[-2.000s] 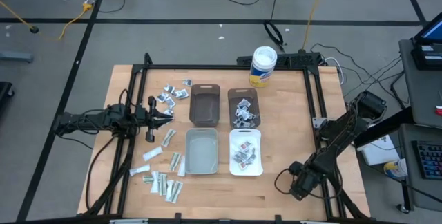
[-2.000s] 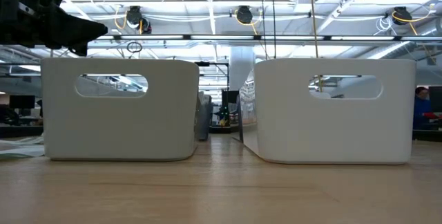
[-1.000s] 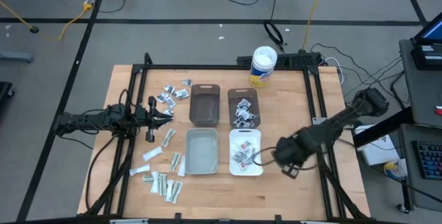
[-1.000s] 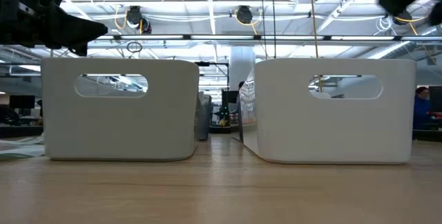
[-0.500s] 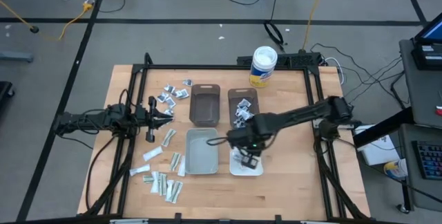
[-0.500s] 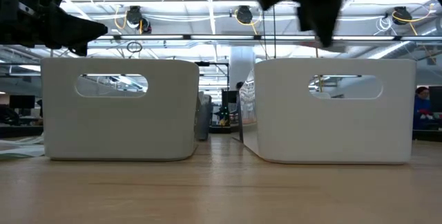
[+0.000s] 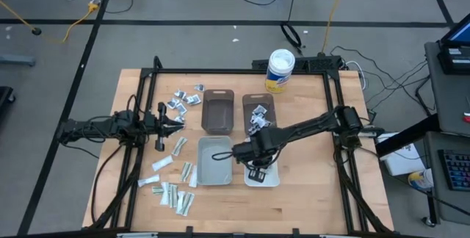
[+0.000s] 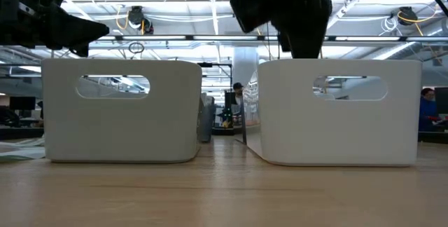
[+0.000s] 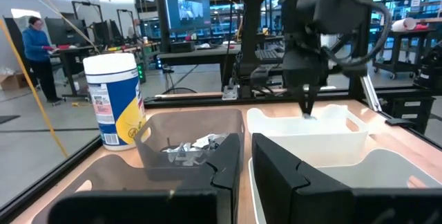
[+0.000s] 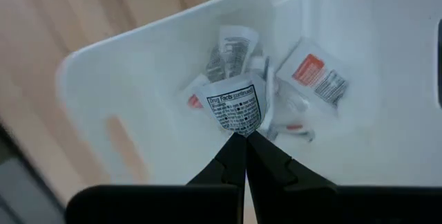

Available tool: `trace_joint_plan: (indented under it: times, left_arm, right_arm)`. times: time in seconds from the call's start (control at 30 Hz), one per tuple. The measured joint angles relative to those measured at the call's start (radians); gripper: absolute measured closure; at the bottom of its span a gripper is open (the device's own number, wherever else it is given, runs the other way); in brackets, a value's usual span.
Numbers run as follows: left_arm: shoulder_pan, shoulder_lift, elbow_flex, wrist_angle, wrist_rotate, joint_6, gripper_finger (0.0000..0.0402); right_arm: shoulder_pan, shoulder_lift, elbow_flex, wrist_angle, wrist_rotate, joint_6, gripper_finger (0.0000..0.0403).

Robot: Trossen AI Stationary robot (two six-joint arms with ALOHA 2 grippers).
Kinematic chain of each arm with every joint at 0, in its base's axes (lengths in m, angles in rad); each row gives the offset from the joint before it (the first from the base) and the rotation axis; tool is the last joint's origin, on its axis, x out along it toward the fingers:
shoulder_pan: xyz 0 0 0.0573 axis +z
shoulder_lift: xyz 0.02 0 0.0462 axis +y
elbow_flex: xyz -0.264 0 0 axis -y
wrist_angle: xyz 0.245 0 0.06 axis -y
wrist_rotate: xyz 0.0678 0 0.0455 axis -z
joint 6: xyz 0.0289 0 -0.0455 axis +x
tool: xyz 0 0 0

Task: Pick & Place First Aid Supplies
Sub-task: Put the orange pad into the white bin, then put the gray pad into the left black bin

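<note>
From above we see the right pincer (image 7: pixel 257 170) over the white bin (image 7: pixel 274 175), loose packets (image 7: pixel 175 194) left on the tabletop (image 7: pixel 308 194). In its wrist view we see it clenched on a printed packet (image 10: pixel 235 108). Left pincer (image 7: pixel 176 119) waits left, nearly shut

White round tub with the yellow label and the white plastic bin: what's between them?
A brown rectangular bin holding silvery packets, seen in the high view.
</note>
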Motion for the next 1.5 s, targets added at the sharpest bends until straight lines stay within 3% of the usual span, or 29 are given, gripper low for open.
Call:
trace_joint_plan:
  times: [0.27,0.47,0.6,0.87,1.0,1.13,1.5]
  left_arm:
    - [0.0,0.0,0.0,0.0,0.0,0.0,0.0355]
    - [0.0,0.0,0.0,0.0,0.0,0.0,0.0355]
    - [0.0,0.0,0.0,0.0,0.0,0.0,0.0355]
    - [0.0,0.0,0.0,0.0,0.0,0.0,0.0355]
    - [0.0,0.0,0.0,0.0,0.0,0.0,0.0355]
    - [0.0,0.0,0.0,0.0,0.0,0.0,0.0355]
    - [0.0,0.0,0.0,0.0,0.0,0.0,0.0355]
  right_arm:
    - [0.0,0.0,-0.139,0.145,-0.001,-0.006,0.0403]
    - [0.0,-0.001,-0.155,0.171,-0.009,-0.007,0.039]
    - [0.0,-0.001,-0.155,0.168,-0.029,-0.008,0.0334]
    - [-0.007,-0.024,-0.165,0.169,-0.033,-0.099,0.018]
    - [-0.033,-0.157,-0.251,0.262,-0.026,-0.192,0.0131]
    - [-0.054,-0.344,-0.448,0.503,0.051,-0.293,0.0107]
    - [-0.084,-1.031,-1.163,1.228,0.351,-0.703,0.0112]
